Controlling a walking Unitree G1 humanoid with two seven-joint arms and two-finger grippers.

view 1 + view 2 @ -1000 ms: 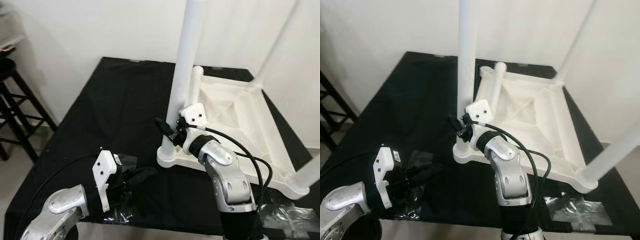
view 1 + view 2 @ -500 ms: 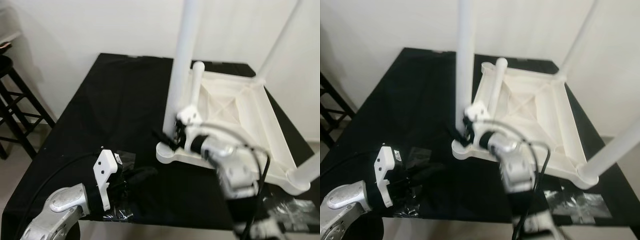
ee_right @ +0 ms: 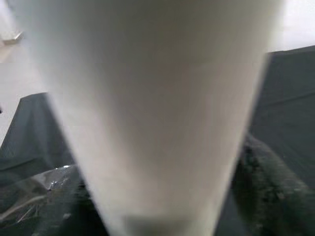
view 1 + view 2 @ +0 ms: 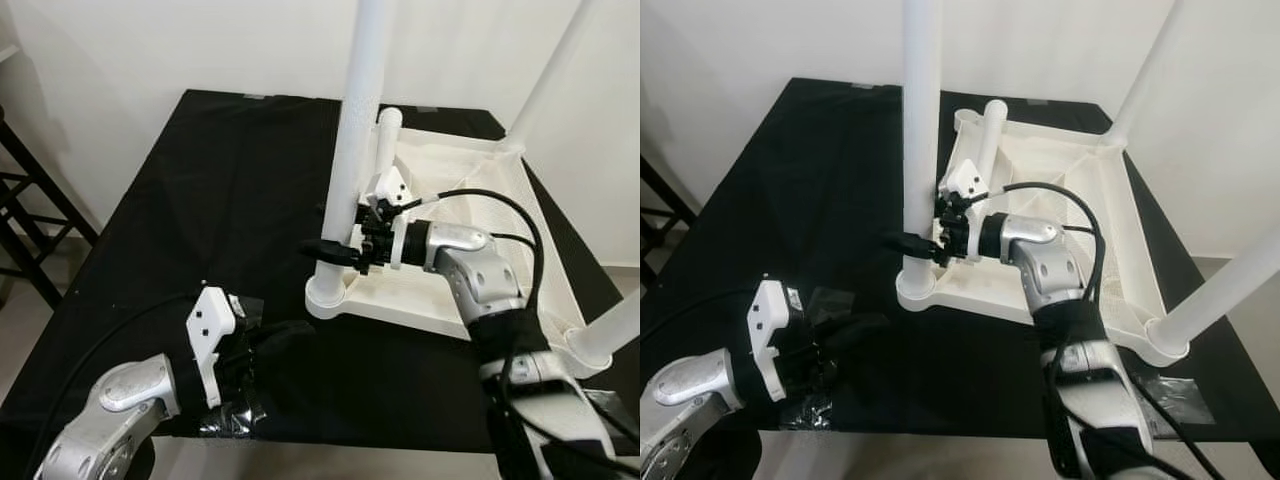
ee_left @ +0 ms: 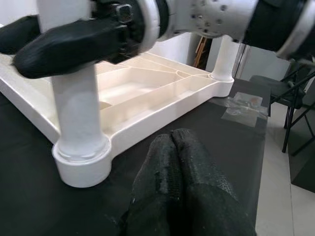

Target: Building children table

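A black table carried the white tabletop, which lay upside down toward its right side. 3 legs stood up from the corners: the near-left leg, a far-right one and a near-right one. A 4th leg lay loose along the top's left edge, so the far-left corner was apparently yet to be fitted.

The right gripper was closed around the near-left leg low down, just above its socket; in the right wrist view the leg sat between the two fingers. I judge the step to be seating or tightening this leg. The next move would call for a firm twist or push down without tipping the top, then a release to fetch the loose leg.

The left gripper hovered over the table's near edge, fingers pressed together and empty, beside crumpled clear plastic.
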